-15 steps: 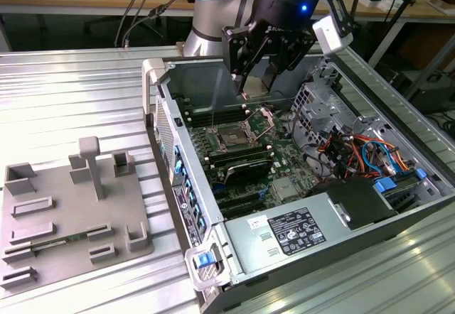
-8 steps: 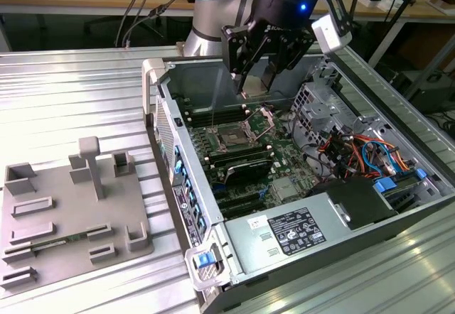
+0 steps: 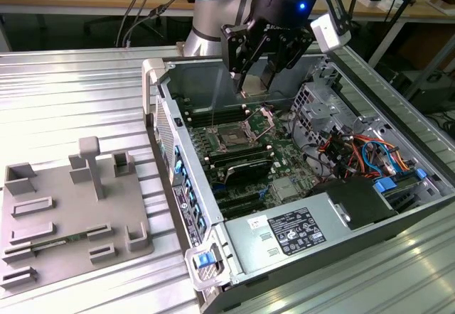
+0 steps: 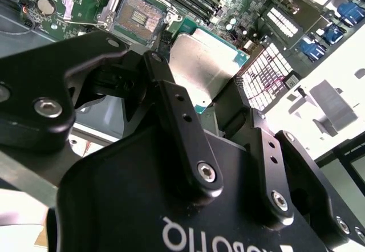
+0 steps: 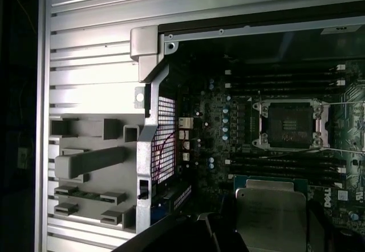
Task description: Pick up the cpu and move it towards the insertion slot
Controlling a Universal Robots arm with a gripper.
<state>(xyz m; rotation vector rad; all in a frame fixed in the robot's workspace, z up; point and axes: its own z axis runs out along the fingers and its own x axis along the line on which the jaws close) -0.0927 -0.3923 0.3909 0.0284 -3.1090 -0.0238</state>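
Silvery cpu [image 4: 199,64] sits clamped in the gripper [image 4: 197,89] above the insertion slot [image 3: 232,138].

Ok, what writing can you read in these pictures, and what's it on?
Power supply label: print too small to read.
Tool, shut on the cpu: logo on its body, upside down, cut off, unread.
Motherboard: small mark, unread.

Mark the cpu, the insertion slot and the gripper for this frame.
cpu [image 4: 202,64], second wrist view, on its silvery metal top.
insertion slot [image 5: 291,124], first wrist view, on its dark centre.
gripper [image 3: 257,81], exterior view, midway between the fingertips, where the cpu is held.
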